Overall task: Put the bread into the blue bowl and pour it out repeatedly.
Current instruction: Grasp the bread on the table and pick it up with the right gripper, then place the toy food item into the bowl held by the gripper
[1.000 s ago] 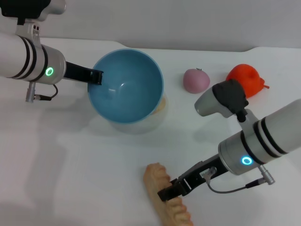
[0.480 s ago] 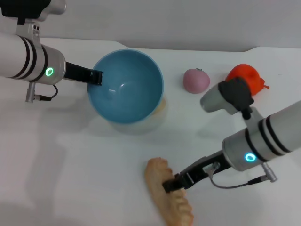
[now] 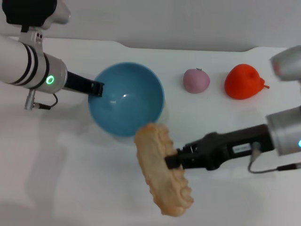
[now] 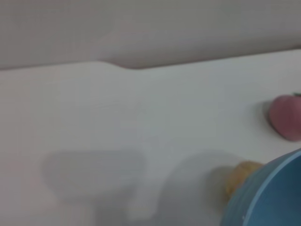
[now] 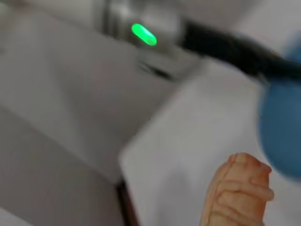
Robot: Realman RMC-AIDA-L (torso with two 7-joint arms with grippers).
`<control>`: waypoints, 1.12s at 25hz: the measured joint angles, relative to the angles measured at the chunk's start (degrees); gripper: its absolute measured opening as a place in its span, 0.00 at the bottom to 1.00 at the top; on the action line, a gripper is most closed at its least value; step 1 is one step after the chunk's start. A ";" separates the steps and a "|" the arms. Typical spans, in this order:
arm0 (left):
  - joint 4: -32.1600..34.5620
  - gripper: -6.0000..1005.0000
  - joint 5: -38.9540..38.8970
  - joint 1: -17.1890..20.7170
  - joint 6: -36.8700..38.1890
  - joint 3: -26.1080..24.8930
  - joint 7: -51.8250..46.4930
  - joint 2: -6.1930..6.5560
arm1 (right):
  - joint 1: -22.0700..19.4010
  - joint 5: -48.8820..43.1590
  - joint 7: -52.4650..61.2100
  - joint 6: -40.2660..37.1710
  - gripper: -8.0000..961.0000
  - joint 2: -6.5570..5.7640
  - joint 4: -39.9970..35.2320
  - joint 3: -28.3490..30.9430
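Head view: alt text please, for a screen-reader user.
The right pincer holds the bread near the blue bowl, whose rim the left pincer grips. A pink fruit and a red fruit lie beyond.

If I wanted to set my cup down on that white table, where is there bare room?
The widest bare patch is the near left, in front of the blue bowl and left of the bread in the right hand. The far right is crowded: a pink ball and an orange toy.
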 joint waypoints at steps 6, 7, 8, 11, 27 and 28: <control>-2.00 0.02 -0.03 -1.97 -4.33 1.89 1.23 -0.22 | -0.27 6.54 -10.38 -5.80 0.23 -0.05 -1.62 7.61; -2.34 0.02 0.00 -2.43 -5.17 2.63 1.23 -0.22 | -0.30 7.01 -12.33 -5.50 0.22 0.01 -1.86 8.42; -2.61 0.02 0.00 -2.96 -6.02 3.67 1.23 -0.22 | -0.29 7.24 -13.73 -4.89 0.21 0.02 -1.92 8.95; -2.82 0.02 -0.18 -3.93 -7.81 6.35 1.23 -0.34 | -0.08 7.06 -16.44 -0.85 0.19 0.00 -1.60 9.50; -3.48 0.02 -10.11 -7.31 -9.45 7.13 0.74 -0.33 | 1.27 5.48 -21.71 12.36 0.14 0.04 4.84 5.74; -3.70 0.02 -10.11 -7.44 -9.35 7.03 0.69 -0.33 | 1.24 5.47 -21.62 12.18 0.14 0.02 4.54 5.74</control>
